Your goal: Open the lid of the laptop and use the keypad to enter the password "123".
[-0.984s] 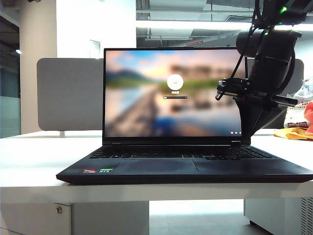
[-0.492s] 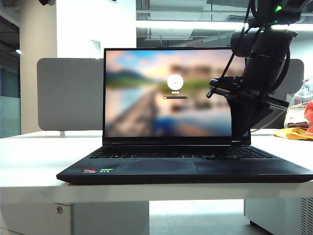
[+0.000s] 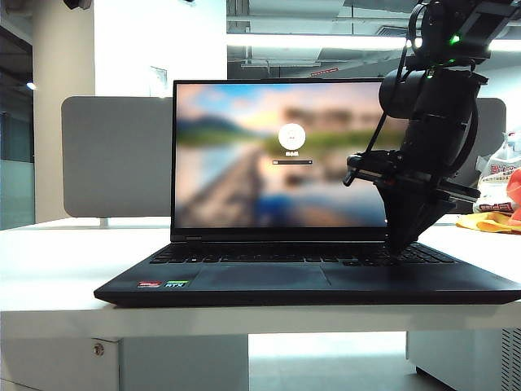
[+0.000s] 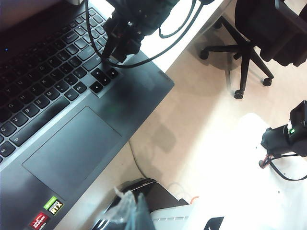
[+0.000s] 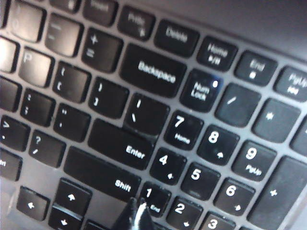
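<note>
The black laptop (image 3: 269, 281) sits on the white desk with its lid (image 3: 244, 163) upright, showing a blurred login screen. My right gripper (image 3: 399, 248) is shut into a point and aimed down at the right end of the keypad (image 3: 285, 257). In the right wrist view its tip (image 5: 136, 210) rests at the edge of the "1" key (image 5: 156, 194), with "2" (image 5: 182, 209) and "3" (image 5: 216, 223) beside it. The left wrist view shows that same gripper (image 4: 112, 52) over the outer keys. My left gripper (image 4: 133, 208), fingers together and empty, hangs off the laptop's front edge near its left corner.
A grey desk divider (image 3: 114, 155) stands behind the laptop. Yellow and orange items (image 3: 488, 220) lie at the desk's far right. In the left wrist view an office chair (image 4: 249, 33) stands on the floor, and a dark box (image 4: 158, 196) lies beneath my left gripper.
My right arm has swung left and sunk, bringing its shut tip from in front of the screen down onto the keypad's right end. The screen looks the same.
</note>
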Action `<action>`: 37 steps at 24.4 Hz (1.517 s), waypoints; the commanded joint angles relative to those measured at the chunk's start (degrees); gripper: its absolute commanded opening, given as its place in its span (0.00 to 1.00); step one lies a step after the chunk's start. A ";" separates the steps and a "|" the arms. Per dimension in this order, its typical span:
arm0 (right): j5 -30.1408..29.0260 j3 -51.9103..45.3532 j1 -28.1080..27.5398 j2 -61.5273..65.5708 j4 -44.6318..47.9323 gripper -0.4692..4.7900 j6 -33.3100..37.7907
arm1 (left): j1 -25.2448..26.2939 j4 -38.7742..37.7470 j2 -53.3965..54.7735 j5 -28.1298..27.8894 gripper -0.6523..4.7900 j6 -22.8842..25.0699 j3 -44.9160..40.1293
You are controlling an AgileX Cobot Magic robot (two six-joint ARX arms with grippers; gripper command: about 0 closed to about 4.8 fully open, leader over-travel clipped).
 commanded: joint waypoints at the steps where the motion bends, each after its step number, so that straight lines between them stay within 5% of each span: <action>1: 1.11 0.13 0.04 -0.15 0.83 0.08 -0.02 | -0.02 -0.09 -0.15 0.20 0.11 0.26 0.24; 12: 2.64 0.26 0.00 1.95 0.22 0.08 -0.55 | -0.02 -0.31 -0.15 0.17 0.11 0.24 0.24; 17: 9.49 0.26 0.00 -4.39 3.15 0.08 -2.25 | -0.02 -0.35 -0.15 0.17 0.11 0.68 0.24; 37: 6.43 -3.98 -0.02 -4.02 4.81 0.08 -2.03 | -0.02 -1.22 -0.15 0.17 0.11 1.11 0.24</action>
